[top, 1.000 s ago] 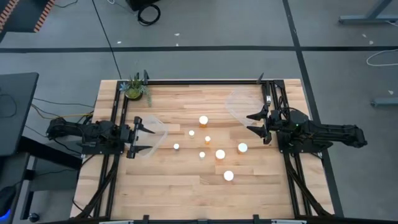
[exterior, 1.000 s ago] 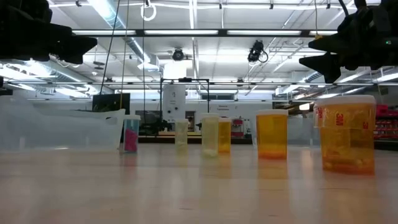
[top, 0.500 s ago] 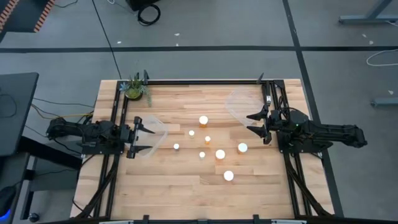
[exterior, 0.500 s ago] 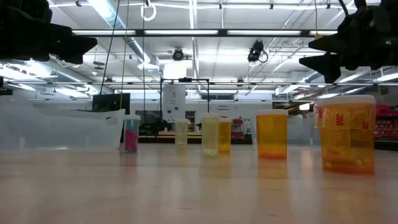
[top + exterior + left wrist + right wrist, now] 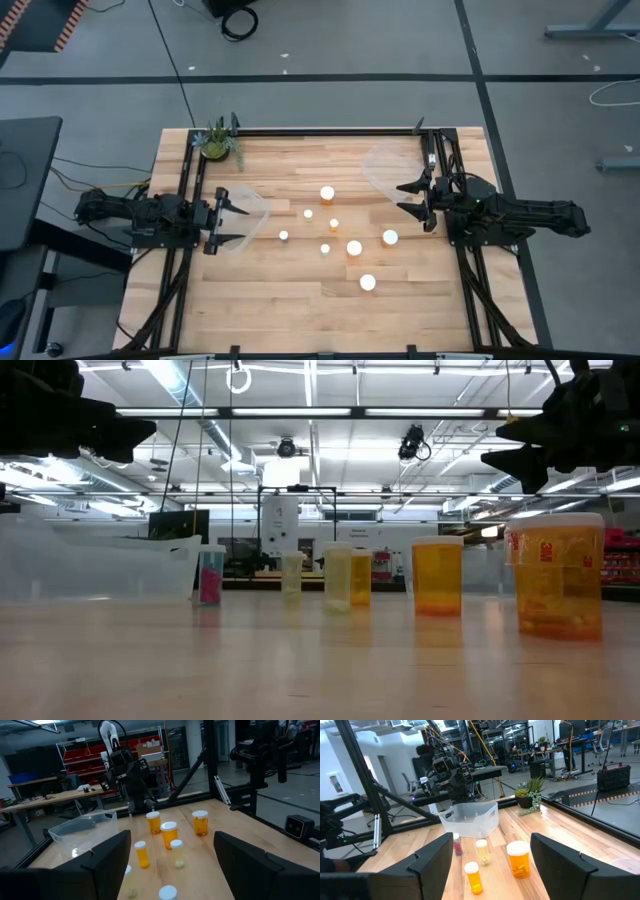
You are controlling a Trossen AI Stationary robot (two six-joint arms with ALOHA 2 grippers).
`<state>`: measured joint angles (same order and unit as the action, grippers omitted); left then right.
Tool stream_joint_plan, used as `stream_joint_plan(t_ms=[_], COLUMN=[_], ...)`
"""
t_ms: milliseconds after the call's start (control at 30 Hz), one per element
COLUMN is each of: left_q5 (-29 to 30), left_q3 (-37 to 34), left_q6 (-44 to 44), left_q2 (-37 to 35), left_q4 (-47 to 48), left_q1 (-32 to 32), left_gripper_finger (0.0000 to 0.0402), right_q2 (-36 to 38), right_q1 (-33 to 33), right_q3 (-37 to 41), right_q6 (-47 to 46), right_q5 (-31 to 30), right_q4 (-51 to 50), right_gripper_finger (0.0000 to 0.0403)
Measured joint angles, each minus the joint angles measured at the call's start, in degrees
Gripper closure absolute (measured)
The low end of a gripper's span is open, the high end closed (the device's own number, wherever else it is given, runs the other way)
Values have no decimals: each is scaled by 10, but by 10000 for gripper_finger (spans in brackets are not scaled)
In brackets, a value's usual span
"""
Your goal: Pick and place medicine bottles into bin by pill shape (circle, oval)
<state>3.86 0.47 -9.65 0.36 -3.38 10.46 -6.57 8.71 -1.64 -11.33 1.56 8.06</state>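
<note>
Tabletop [image 5: 300, 300]: wooden, framed by dark rails. Two clear bins: one [image 5: 250, 215] at the left, one [image 5: 385, 168] far right.

Left end effector [image 5: 222, 216]: at the left edge, fingers spread, empty. Right end effector [image 5: 413, 200]: at the right edge, fingers spread, empty.

Medicine bottles [image 5: 354, 248]: eight, upright, clustered mid-tabletop between the bins, well apart from both end effectors. Judged light, rigid, smooth-sided and easily tipped; best pinched across the body below the cap.

Pill shapes were too small to make out; the bin walls were faint.
</note>
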Motion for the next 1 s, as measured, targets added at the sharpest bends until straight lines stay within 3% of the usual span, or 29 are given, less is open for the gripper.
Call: stream_joint_plan(t_ms=[767, 1000], left_q5=[0, 0], left_q3=[0, 0], left_q6=[1, 112], left_q2=[0, 0], left_q4=[-3, -128], left_q1=[0, -1], left_gripper_finger=[108, 108], right_q2=[0, 0], right_q1=[0, 0], right_q3=[0, 0], right_q6=[0, 0], right_q5=[0, 0], right_q4=[0, 0], right_gripper_finger=[131, 131])
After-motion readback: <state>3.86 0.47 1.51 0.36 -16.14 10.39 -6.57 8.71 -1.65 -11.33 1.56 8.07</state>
